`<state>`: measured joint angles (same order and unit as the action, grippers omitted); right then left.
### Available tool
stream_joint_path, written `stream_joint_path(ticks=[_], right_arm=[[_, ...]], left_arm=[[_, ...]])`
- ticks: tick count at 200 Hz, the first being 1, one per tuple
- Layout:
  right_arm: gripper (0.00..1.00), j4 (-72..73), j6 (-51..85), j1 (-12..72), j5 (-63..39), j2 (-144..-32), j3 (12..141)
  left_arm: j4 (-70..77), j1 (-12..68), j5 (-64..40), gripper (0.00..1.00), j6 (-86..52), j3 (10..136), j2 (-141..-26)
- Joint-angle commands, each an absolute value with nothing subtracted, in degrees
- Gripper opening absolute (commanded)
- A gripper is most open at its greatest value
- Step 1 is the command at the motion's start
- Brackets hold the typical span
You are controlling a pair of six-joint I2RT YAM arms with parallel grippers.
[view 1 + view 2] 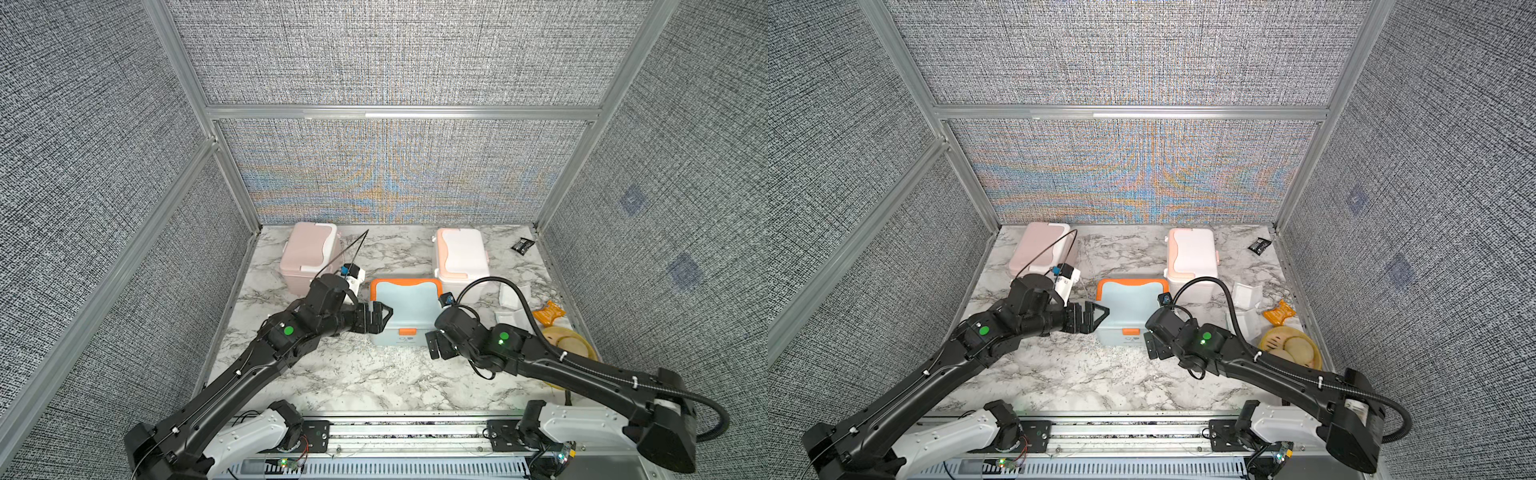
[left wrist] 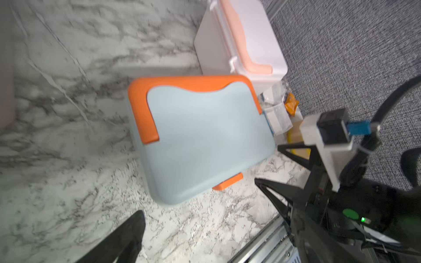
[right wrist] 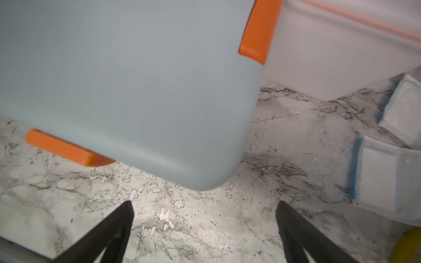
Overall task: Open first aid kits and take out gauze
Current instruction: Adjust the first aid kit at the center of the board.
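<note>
Three first aid kits stand on the marble table with their lids down: a pink one [image 1: 309, 253] at the back left, a white and peach one [image 1: 459, 259] at the back right, and a light blue one with an orange handle [image 1: 405, 309] in the middle. Two gauze pads [image 1: 512, 296] [image 1: 510, 319] lie to the right of the blue kit; the right wrist view shows both [image 3: 387, 180]. My left gripper [image 1: 380, 318] is at the blue kit's left side, open; both fingers show. My right gripper [image 3: 204, 205] hangs open and empty by the kit's front right corner.
A small black packet [image 1: 522, 244] lies at the back right. An orange wrapper [image 1: 549, 313] and a yellow round dish [image 1: 575, 340] sit by the right wall. Grey panel walls close in three sides. A metal rail [image 1: 407, 432] runs along the front.
</note>
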<state>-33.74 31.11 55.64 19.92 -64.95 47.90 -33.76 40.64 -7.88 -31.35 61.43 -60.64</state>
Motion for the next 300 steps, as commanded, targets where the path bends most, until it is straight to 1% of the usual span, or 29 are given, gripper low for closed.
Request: stream_joint_path(ticks=[1, 18, 38, 59, 70, 89, 107, 139, 167, 216, 271, 300], right_arm=[[0.99, -29.2, 33.53, 54.75, 13.65, -60.74, 44.55], [0.98, -26.99, 36.47, 52.86, 8.69, -57.33, 41.61], [0.88, -27.41, 39.31, 50.71, 6.37, -54.32, 38.8], [0.7, -27.01, 41.23, 48.74, 4.44, -52.22, 35.73], [0.64, -25.6, 41.93, 48.1, 2.96, -51.28, 34.32], [0.6, -21.24, 42.95, 46.58, -0.99, -51.31, 32.12], [0.59, -17.1, 43.41, 45.26, -4.49, -53.33, 31.51], [0.59, -12.26, 43.77, 42.89, -8.38, -60.55, 32.74], [0.56, -14.15, 42.87, 40.94, -6.58, -65.37, 35.73], [0.56, -14.77, 40.72, 37.61, -6.95, -69.96, 38.7], [0.56, -14.35, 38.29, 37.03, -11.29, -77.85, 45.76], [0.57, -14.83, 37.85, 36.97, -11.09, -78.8, 46.69]], left_arm=[[-36.08, 39.04, -5.14, 0.99, -24.46, 69.05, -67.73], [-36.56, 37.6, -8.13, 0.99, -21.16, 77.6, -77.07], [-36.91, 36.36, -12.44, 0.99, -17.97, 87.4, -88.24], [-38.66, 35.29, -15.36, 0.99, -16.29, 97.19, -99.1], [-41.56, 34.88, -15.52, 0.99, -16.54, 102.43, -104.09], [-46.56, 33.62, -18.61, 0.99, -14.97, 109.48, -111.23], [-45.7, 33.43, -22.14, 0.99, -14.63, 108.6, -113.54], [-37.23, 33.48, -25.1, 0.99, -16.89, 94.92, -107.64], [-31.86, 33.4, -26.73, 0.99, -19.61, 82.85, -101.02], [-25.38, 34.06, -26.87, 1.0, -24.79, 65.54, -87.91], [-21.07, 36.2, -25.82, 0.99, -30.81, 52.4, -74.97], [-22.6, 36.3, -22.74, 0.99, -31.27, 50.02, -69.87]])
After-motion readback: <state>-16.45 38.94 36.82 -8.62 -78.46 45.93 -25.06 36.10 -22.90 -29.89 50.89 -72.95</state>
